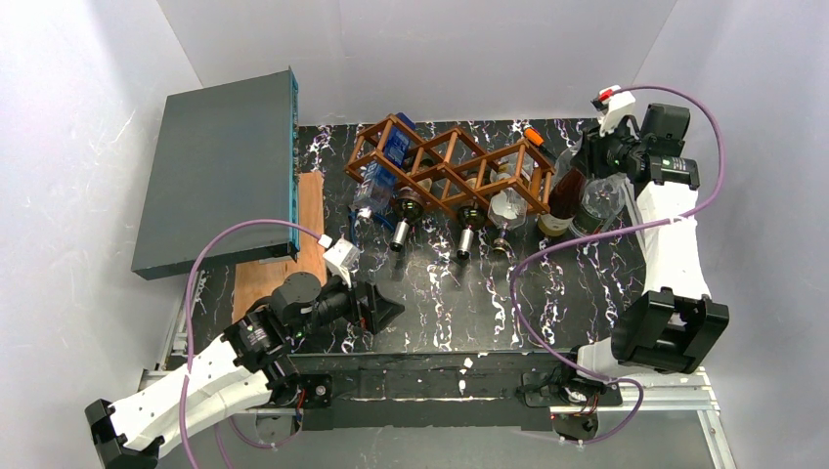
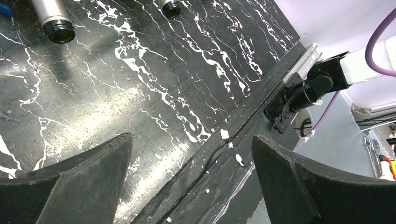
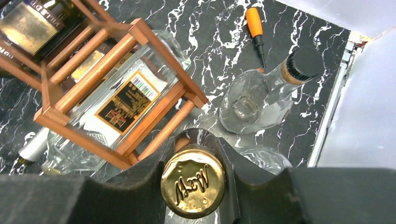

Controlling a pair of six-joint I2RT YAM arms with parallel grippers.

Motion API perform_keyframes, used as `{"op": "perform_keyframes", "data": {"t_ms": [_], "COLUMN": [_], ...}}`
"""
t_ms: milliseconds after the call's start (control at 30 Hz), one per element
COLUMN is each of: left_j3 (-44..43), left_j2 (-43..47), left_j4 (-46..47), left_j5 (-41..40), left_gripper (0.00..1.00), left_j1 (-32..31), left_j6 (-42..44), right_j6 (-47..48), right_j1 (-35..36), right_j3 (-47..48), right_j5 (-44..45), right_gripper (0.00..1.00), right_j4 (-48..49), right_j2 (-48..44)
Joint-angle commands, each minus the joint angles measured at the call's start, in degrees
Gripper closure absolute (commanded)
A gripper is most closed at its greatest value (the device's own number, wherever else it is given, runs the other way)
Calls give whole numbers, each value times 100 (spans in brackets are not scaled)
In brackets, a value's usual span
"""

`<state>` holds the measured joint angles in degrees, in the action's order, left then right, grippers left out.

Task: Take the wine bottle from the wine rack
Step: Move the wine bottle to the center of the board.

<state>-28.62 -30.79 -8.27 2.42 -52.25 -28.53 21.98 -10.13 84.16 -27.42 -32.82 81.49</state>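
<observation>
The wine rack, a brown lattice frame, lies across the far middle of the table. Just past its right end a dark wine bottle stands upright, outside the cells. My right gripper is shut on its neck. In the right wrist view the gold cap sits between the gripper's black fingers. My left gripper hangs open and empty well above the table's near edge, far from the rack. The left wrist view of this gripper has only tabletop between the jaws.
Several bottles lie in the rack, necks pointing toward me, among them a labelled clear one. Clear bottles stand right of the held one, one black-capped. An orange screwdriver lies behind. A grey flat box and a wooden board lie at the left.
</observation>
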Motion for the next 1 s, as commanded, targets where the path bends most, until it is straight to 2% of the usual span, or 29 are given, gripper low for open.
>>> {"op": "perform_keyframes", "data": {"t_ms": [0,67,400,733,967], "left_j3": [-41,-60,-130,-208,-255], "left_j2": [-12,-31,-85,-138,-151], "left_j4": [-38,-35,-54,-82,-105], "left_j5": [-127,-112,-55,-32,-22], "left_gripper": [2,2,2,2,2], "left_j1": [19,19,20,21,20], "left_j6": [-38,-38,-21,-21,-19], "right_j6": [-151,-182,-268,-345,-496], "right_j1": [-39,-41,-43,-42,-65], "right_j3": [253,206,14,53,274], "right_j5": [47,128,117,87,180], "right_gripper": [98,97,56,29,7], "right_j4": [1690,1760,1876,1824,1549], "right_j2": [-115,-78,22,-46,-397]}}
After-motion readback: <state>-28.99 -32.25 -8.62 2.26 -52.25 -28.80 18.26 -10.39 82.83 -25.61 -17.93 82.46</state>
